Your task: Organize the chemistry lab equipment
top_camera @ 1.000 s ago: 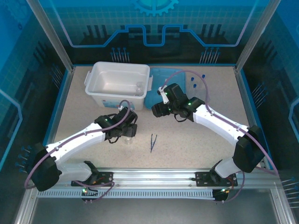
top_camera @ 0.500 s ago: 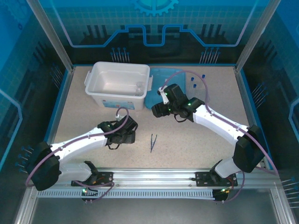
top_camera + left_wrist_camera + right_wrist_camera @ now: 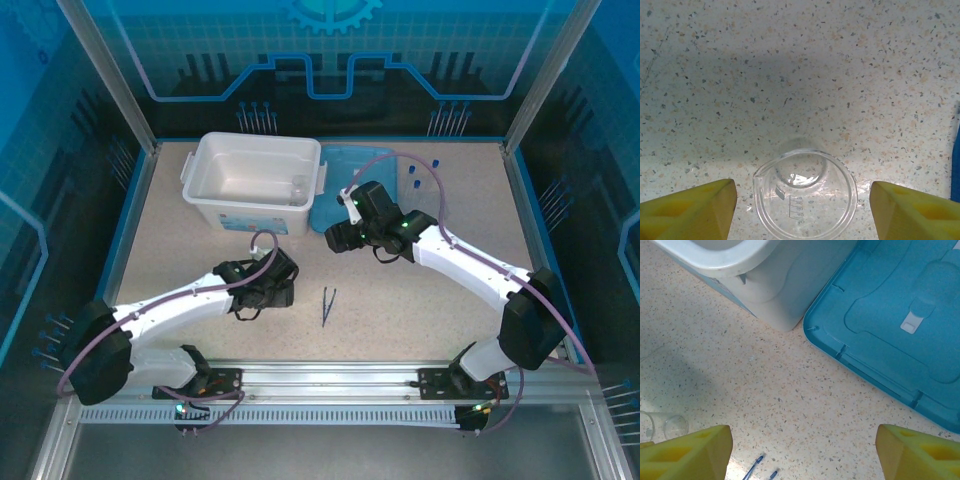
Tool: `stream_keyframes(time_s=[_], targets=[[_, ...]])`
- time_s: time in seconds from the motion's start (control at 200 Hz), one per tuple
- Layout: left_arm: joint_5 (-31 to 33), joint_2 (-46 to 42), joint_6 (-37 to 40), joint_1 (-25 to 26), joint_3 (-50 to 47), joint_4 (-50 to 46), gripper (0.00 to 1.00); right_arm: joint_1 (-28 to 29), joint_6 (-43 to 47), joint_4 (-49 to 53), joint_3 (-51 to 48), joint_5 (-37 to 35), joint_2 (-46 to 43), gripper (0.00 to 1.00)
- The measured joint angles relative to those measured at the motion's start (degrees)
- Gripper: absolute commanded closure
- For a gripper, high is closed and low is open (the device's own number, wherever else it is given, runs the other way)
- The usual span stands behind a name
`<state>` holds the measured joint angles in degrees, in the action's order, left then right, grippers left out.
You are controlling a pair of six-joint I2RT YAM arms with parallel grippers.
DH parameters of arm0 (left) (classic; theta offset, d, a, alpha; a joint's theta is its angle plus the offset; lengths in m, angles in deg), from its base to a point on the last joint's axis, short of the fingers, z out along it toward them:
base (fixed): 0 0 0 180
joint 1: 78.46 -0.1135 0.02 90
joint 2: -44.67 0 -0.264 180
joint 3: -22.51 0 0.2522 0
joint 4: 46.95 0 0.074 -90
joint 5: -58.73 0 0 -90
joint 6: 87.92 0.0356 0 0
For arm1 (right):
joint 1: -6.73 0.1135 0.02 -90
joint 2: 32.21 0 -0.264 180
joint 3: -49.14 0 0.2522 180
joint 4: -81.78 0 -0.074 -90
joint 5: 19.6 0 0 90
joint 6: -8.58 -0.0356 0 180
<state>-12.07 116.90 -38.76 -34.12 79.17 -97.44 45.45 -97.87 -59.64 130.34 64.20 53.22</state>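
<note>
A small clear glass beaker (image 3: 805,196) stands upright on the speckled table, and I look down into it in the left wrist view. My left gripper (image 3: 802,212) (image 3: 270,292) is open, its yellow fingers (image 3: 690,210) on either side of the beaker and apart from the glass. My right gripper (image 3: 802,455) (image 3: 336,238) hangs open over bare table with nothing between its fingers. Dark-blue tweezers (image 3: 328,305) lie at the middle front; their tips (image 3: 754,466) show below the right gripper. A clear flask (image 3: 300,187) sits inside the white tub (image 3: 215,165). Blue-capped tubes (image 3: 414,180) lie at the back right.
The flat light-blue lid (image 3: 345,165) (image 3: 900,315) lies right of the tub, just behind the right gripper. The tub's corner (image 3: 740,260) is close to the right wrist. The beaker (image 3: 662,426) also shows at that view's left edge. Blue walls ring the table.
My left gripper has come nearer and lower, settling around the beaker, which it now covers from above. The right arm has barely shifted.
</note>
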Motion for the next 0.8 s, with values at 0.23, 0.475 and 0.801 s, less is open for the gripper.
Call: stream_keyframes(time_s=[0.23,0.475,0.801], targets=[[0.0,0.7,-0.9,0.1,0.0,0.2,0.29,0.0,0.0,0.0,0.0,0.0,0.0,0.24],[0.0,2.2,-1.2,0.1,0.0,0.9,0.33,0.0,0.0,0.0,0.0,0.0,0.0,0.24],[0.0,2.6,-1.2,0.1,0.0,1.1,0.38,0.0,0.0,0.0,-0.3,0.0,0.1,0.25]])
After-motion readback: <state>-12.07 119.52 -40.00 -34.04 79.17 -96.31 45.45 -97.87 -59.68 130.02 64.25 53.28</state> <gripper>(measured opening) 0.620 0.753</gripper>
